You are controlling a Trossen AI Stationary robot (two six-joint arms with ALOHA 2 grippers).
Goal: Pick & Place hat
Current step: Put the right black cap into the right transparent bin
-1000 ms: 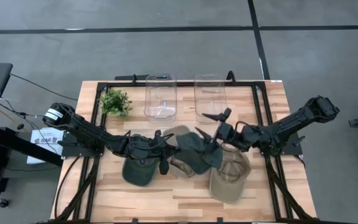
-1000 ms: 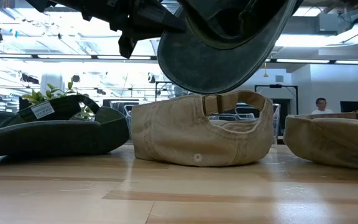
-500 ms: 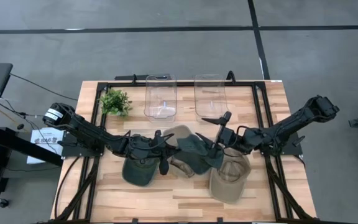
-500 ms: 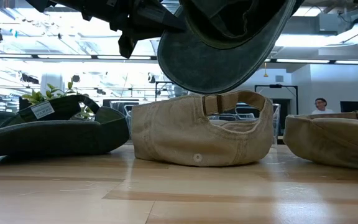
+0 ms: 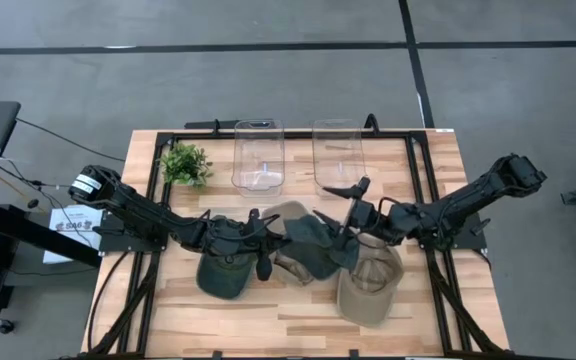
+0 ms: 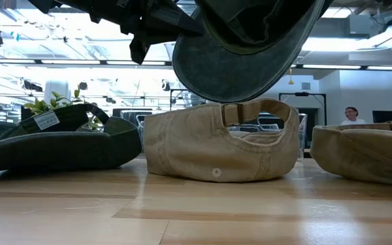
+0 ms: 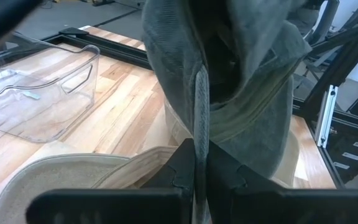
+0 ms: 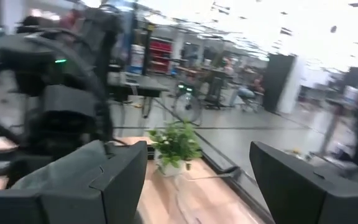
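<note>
The left tool (image 5: 268, 243) is squeezed tight on the edge of a dark green cap (image 5: 313, 245). It holds this cap up in the air over the middle of the wooden bench (image 5: 298, 315). From the low camera the dark green cap (image 6: 247, 47) hangs just above a tan cap (image 6: 222, 141) that sits on the bench. In the left wrist camera the dark fingers (image 7: 185, 171) pinch the cap's cloth (image 7: 241, 81) between them.

The right tool (image 5: 348, 205) is wide open and holds nothing. It hangs just beside the held cap, on the cap's right side. In the right wrist camera its two fingers (image 8: 117, 180) stand far apart.

A second dark green cap (image 5: 223, 270) lies on the bench under the left arm. From the low camera it lies at the left (image 6: 60, 146), with a small white tag on it. Another tan cap (image 5: 368, 285) lies on the bench under the right tool, nearer the front edge.

Two clear plastic bins (image 5: 258, 155) stand side by side at the back of the bench. A small green plant (image 5: 185, 163) stands to the left of them. Far off in the room a person (image 6: 350, 116) can be seen.
</note>
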